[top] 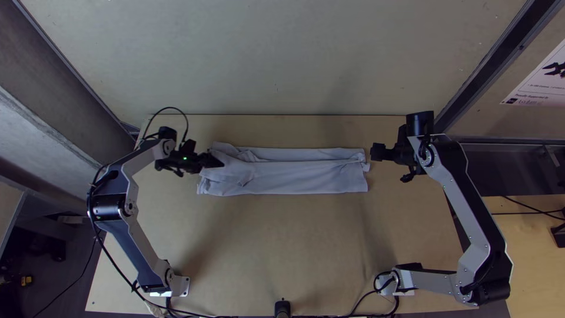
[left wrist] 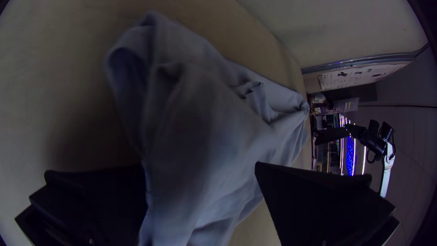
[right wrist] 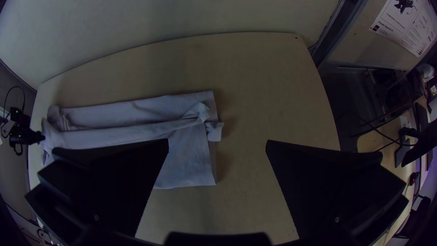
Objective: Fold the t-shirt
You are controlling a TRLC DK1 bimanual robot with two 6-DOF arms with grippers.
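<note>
Below the open left tool [top: 216, 159] — and near the open right tool [top: 376, 152] — lies the t-shirt [top: 300, 176], folded narrow.

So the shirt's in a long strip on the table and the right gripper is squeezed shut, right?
Not quite: the right gripper is open, not shut; the right wrist view shows its fingers wide apart. The shirt does lie in a long strip on the table.

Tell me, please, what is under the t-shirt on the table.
The wooden table shows along both long edges of the t-shirt, which seems to rest right on it. Whatever lies beneath the cloth is covered and cannot be seen.
</note>
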